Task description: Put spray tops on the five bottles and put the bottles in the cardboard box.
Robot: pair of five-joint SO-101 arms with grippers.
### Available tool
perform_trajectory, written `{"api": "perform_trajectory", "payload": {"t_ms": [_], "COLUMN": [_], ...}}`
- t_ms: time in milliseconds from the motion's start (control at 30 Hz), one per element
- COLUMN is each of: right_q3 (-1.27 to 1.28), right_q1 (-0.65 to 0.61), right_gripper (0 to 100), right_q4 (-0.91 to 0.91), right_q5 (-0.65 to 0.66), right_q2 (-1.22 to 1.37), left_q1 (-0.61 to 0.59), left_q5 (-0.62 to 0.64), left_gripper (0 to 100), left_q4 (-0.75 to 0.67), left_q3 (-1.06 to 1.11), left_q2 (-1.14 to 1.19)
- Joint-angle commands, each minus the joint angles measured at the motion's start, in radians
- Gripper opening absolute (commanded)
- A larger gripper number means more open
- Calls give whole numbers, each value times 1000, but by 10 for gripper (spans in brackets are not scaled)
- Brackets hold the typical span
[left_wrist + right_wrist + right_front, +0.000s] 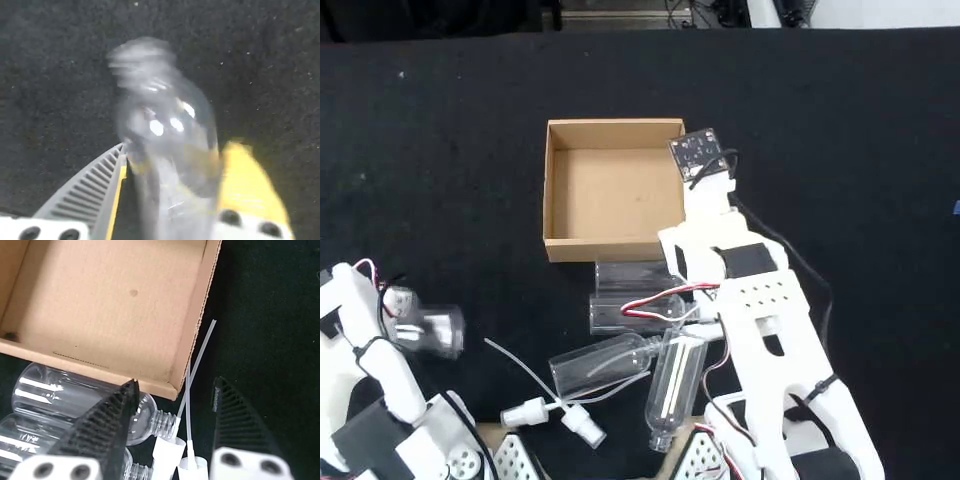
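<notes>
The open cardboard box (560,190) stands mid-table with nothing in it. My left gripper (177,150) is at the front left (405,325), closing on a clear bottle (165,125) whose top end is blurred. My right gripper (175,384) hangs open at the box's near right corner (192,355). Two white spray tops (169,452) with thin tubes lie between its fingers, beside a capless bottle (75,395). Several more clear bottles (600,365) lie in front of the box. Two loose spray tops (525,412) rest near the front edge.
The black tabletop (840,120) is bare behind and to both sides of the box. The right arm's white body (770,330) covers part of the bottle pile, with red and white wires (655,300) running over it.
</notes>
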Motion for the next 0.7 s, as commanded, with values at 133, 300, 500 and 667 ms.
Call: {"api": "perform_trajectory", "payload": {"t_ms": [133, 300, 500, 667], "right_q3": [-7, -7, -7, -7], "right_q1": [-18, -17, -17, -18], "right_gripper": [219, 219, 219, 219], "right_q4": [-20, -20, -20, -20], "right_q5": [2, 2, 2, 2], "right_q2": [-50, -50, -50, -50], "left_q1": [-5, -119, -240, -297], "left_q5": [-164, -760, -1347, -1507], "left_gripper": [138, 145, 145, 147], "left_q4": [152, 279, 104, -74], "left_q3": [-140, -320, -317, -225], "left_q2": [-35, -31, -28, -15]}}
